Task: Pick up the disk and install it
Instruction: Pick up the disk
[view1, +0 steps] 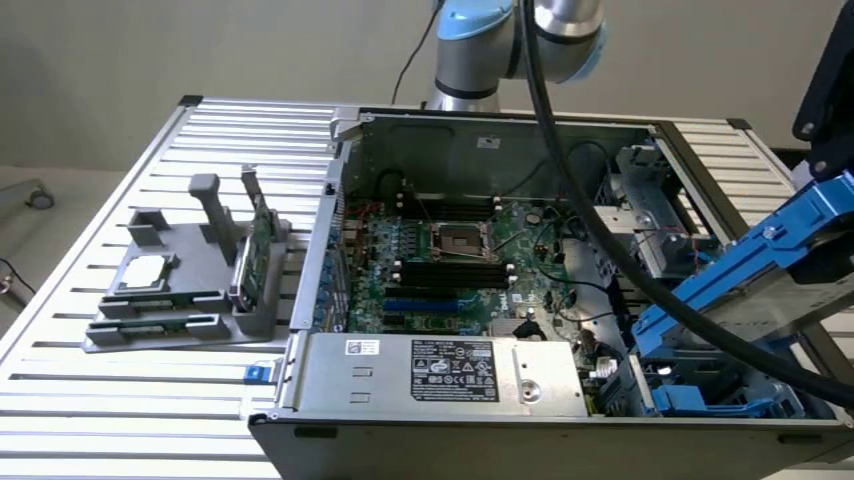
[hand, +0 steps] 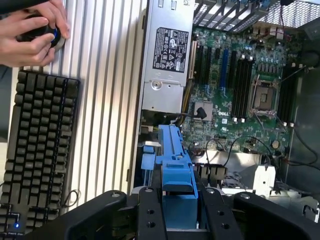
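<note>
Ribbed aluminium table, long parallel slats, matt silver. On it sits an open computer case of grey sheet metal with its side panel off. Inside is a green motherboard with black and blue slots and a square metal CPU socket. Boxy silver power supply with a black-and-white label lies along the near wall.

On the exterior view's left, beside the case, is a grey plastic fixture with upright posts. It holds a small square silver chip, lying flat, and a thin green circuit stick standing on edge. Arm has a pale blue and polished metal joint behind the case, and a thick black cable hangs across the case interior.

The disk is off the table, tilted, over the case's end on the exterior view's right, above the blue drive-bay parts. It is a flat rectangular slab with a glossy blue plastic carrier frame round the edge. It is not seated in a bay.

In the wrist view the gripper is matt black with chunky moulded shapes. Its two fingers sit one on each side of the disk's blue carrier, the jaws part-way closed and pinching its edges.

The wrist view also shows a black keyboard lying on the table slats and a person's hand resting on a dark rounded device with a small blue light.
</note>
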